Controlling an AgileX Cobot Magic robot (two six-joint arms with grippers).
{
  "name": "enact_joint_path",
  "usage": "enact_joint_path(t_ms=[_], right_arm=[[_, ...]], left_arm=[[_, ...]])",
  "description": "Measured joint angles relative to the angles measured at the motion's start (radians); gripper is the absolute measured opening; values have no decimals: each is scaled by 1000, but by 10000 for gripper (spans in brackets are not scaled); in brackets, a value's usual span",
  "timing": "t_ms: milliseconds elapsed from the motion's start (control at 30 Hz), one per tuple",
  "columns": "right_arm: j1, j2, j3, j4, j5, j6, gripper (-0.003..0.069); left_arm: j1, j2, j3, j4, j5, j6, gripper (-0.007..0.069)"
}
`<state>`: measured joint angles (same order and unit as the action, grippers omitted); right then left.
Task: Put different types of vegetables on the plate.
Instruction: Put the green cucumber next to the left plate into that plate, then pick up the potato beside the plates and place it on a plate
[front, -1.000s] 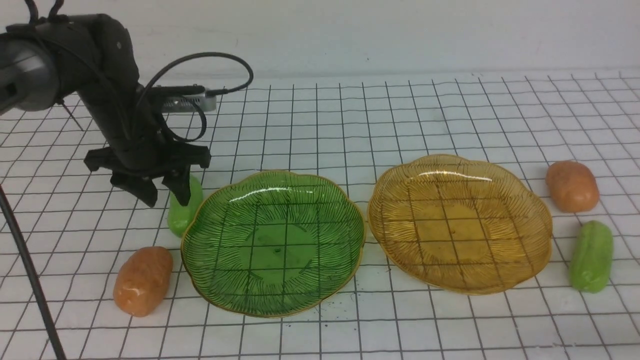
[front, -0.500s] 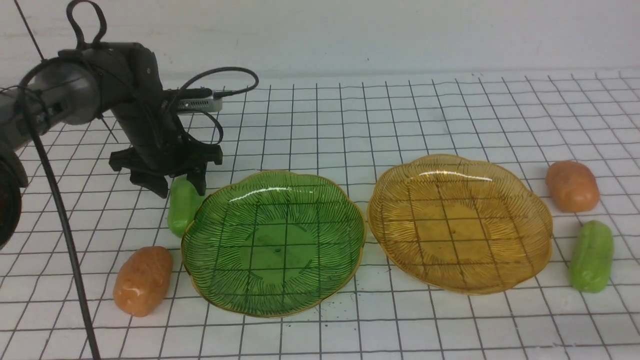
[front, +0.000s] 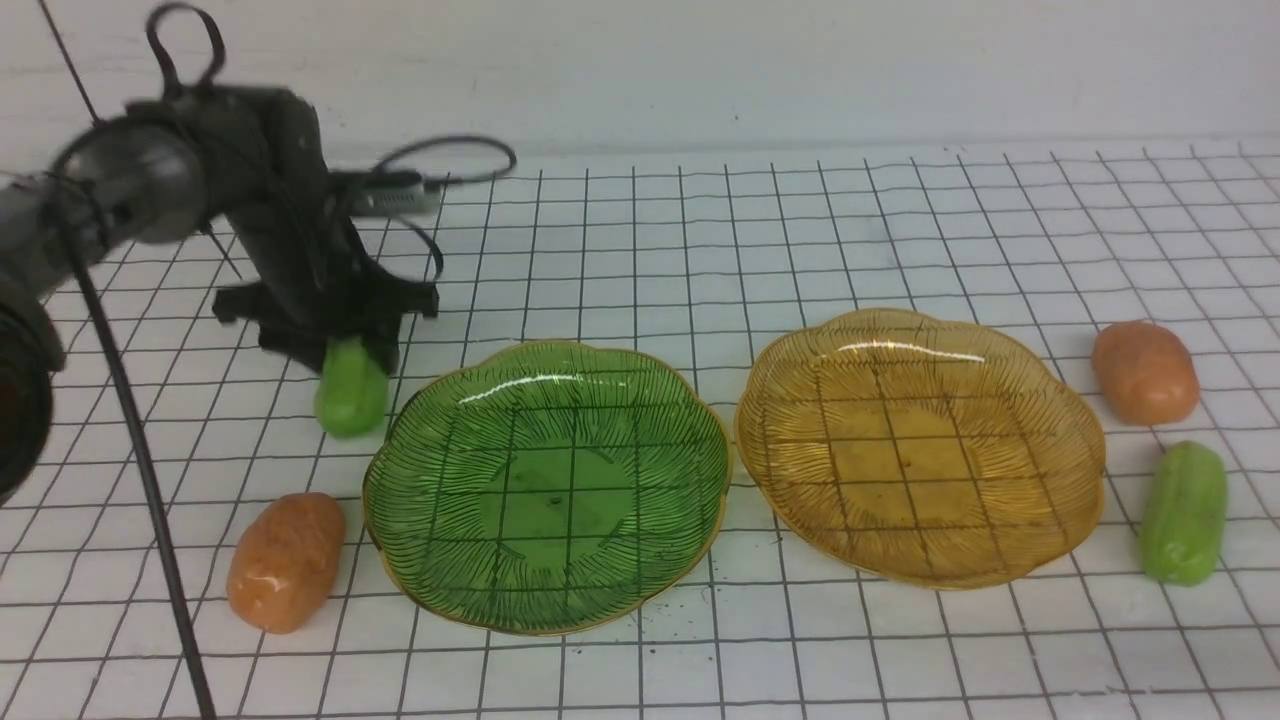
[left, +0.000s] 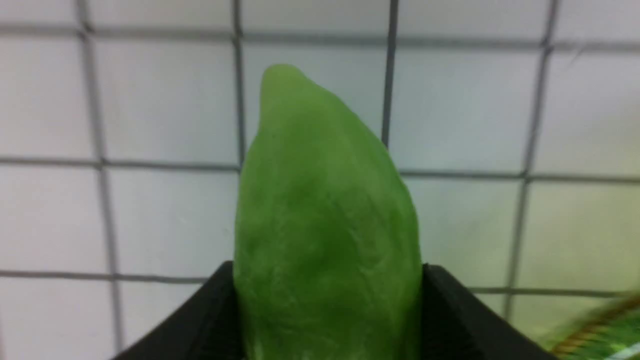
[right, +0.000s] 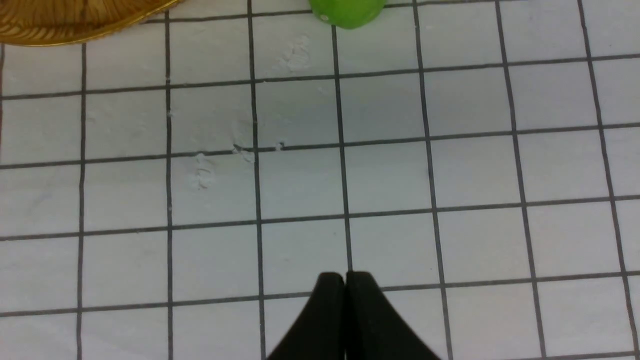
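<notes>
Now, your white gridded table (front: 800, 230) carries two glass plates side by side: the green plate (front: 545, 500) on the left and the amber plate (front: 920, 450) on the right. Your left gripper (front: 343, 352) pinches the held cucumber (front: 350, 395) between its jaws, just off the green plate's far-left rim. Your right gripper (right: 345, 280) hangs over the grid, jaws pressed together. The left potato (front: 287, 560) lies beside the green plate's near-left rim. The right potato (front: 1144, 372) and the second cucumber (front: 1183, 512) lie right of the amber plate

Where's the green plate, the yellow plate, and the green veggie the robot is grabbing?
green plate (front: 545, 495): front view, on its bare middle.
yellow plate (front: 920, 450): front view, on its bare middle.
grabbed green veggie (front: 352, 400): front view, on its rounded lower end.
</notes>
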<state>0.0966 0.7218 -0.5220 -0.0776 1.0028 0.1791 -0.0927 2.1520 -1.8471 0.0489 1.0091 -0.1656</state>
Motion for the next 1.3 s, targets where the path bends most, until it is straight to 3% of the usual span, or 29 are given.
enact_joint_path(t_ms=[233,533,800,967,1033,1133,1233,1300], right_arm=[[0,0,0,0,-12,0,-14],[0,0,0,1,-22,0,-14],[0,0,0,3,-22,0,-14],[0,0,0,6,-22,0,-14],[0,0,0,9,-22,0,-14],[0,0,0,15,-22,0,-14],[0,0,0,15,-22,0,-14],[0,0,0,16,-22,0,-14]], left_arm=[[-24,-158,-78,-96,148,20,380],[-188,-40,-13,-82,218,19,384],[-279,5,-17,-20,218,23,587],[-310,-7,-57,51,218,31,612],[-313,-29,-58,77,218,36,594],[-303,-89,-42,92,218,57,500],[-265,-211,76,91,218,66,304],[-211,-314,207,92,218,81,129]])
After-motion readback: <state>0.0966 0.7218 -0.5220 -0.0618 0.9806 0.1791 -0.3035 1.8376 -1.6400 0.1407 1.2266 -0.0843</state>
